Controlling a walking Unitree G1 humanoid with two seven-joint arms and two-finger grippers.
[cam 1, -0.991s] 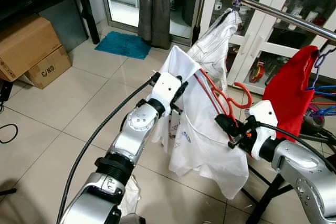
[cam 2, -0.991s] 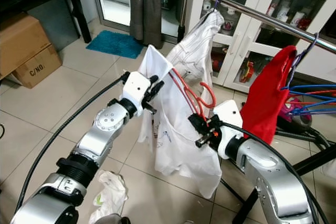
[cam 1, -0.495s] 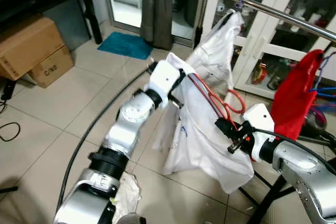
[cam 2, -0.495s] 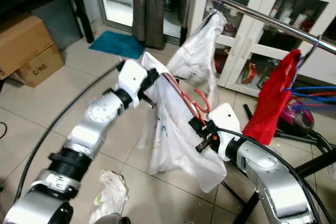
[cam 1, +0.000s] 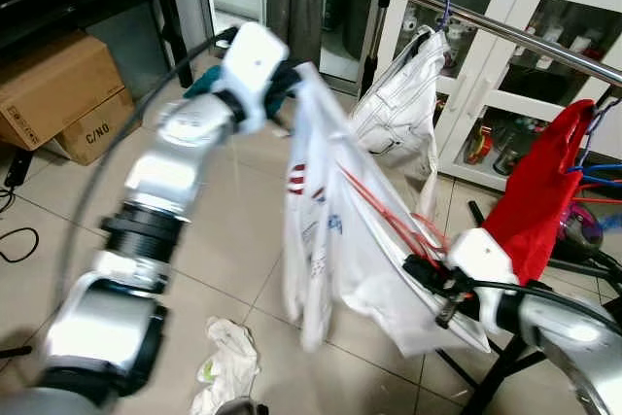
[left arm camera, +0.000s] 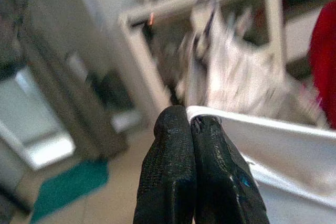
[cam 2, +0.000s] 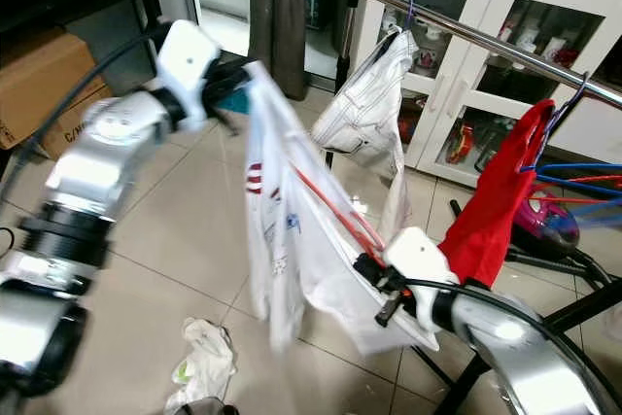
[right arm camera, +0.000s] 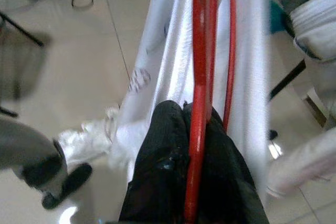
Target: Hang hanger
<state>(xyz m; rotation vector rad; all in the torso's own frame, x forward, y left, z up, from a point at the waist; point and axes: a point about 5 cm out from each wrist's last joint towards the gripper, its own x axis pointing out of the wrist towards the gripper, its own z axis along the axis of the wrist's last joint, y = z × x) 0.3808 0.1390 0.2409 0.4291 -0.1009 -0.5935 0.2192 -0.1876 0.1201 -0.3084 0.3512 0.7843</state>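
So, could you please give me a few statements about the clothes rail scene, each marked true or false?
1. The left end effector is shut on an edge of the white printed T-shirt. True.
2. The right end effector holds a blue plastic hanger. False: it grips the red plastic hanger.
3. The bright red garment lies on the floor. False: it hangs from the shiny metal clothes rail.
4. A crumpled white cloth lies on the tiled floor. True.
5. The brown cardboard boxes sit on top of the white glass-door cabinet. False: they rest on the floor.
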